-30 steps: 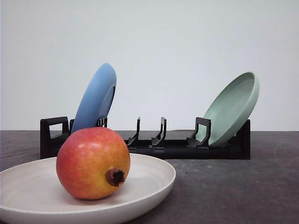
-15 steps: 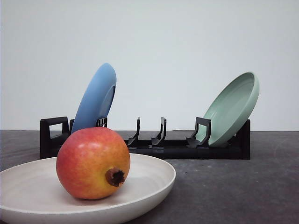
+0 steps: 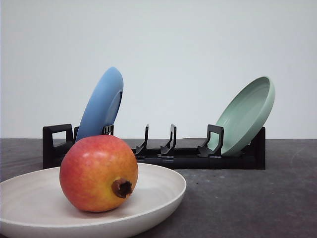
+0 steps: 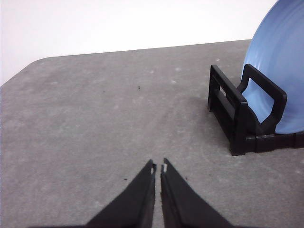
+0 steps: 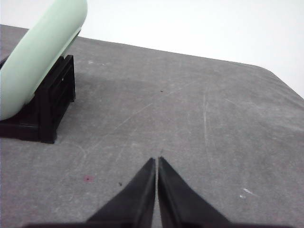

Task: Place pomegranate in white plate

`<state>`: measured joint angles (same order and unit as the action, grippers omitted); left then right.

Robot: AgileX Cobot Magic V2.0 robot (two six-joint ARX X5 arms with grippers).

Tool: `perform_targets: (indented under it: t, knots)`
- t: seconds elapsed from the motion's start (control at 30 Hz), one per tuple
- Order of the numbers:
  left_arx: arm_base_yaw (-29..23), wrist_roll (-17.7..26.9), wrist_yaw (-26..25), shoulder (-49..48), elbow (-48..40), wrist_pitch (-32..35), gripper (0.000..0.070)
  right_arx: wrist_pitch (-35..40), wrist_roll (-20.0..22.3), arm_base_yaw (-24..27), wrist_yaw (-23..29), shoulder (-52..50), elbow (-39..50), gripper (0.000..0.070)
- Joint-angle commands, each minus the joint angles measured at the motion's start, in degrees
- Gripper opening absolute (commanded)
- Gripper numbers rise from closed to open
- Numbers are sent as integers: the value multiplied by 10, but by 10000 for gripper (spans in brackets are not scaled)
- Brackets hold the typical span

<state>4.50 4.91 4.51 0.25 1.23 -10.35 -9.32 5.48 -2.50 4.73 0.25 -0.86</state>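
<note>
pomegranate [image 3: 98, 172] sits in the white plate [image 3: 158, 188], calyx toward camera | plate in front of the black rack [image 3: 188, 157] | my left gripper [image 4: 158, 167] closed, empty, beside the rack's blue-plate end | my right gripper [image 5: 156, 160] closed, empty, near the rack's green-plate end

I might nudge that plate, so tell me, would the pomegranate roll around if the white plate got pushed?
Probably, a little. The pomegranate is round and smooth-skinned, resting loose on the white plate, so it may rock or roll. The plate's raised rim would likely contain it. It looks firm, not fragile.
</note>
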Motion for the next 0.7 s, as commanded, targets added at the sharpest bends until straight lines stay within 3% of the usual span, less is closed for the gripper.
perform_targets:
  t: [0.0, 0.67]
  knots:
    - [-1, 4, 1, -1, -5, -3, 0, 3, -10, 1, 2, 0, 2, 2]
    - [-1, 4, 1, -1, -5, -3, 0, 3, -10, 1, 2, 0, 2, 2]
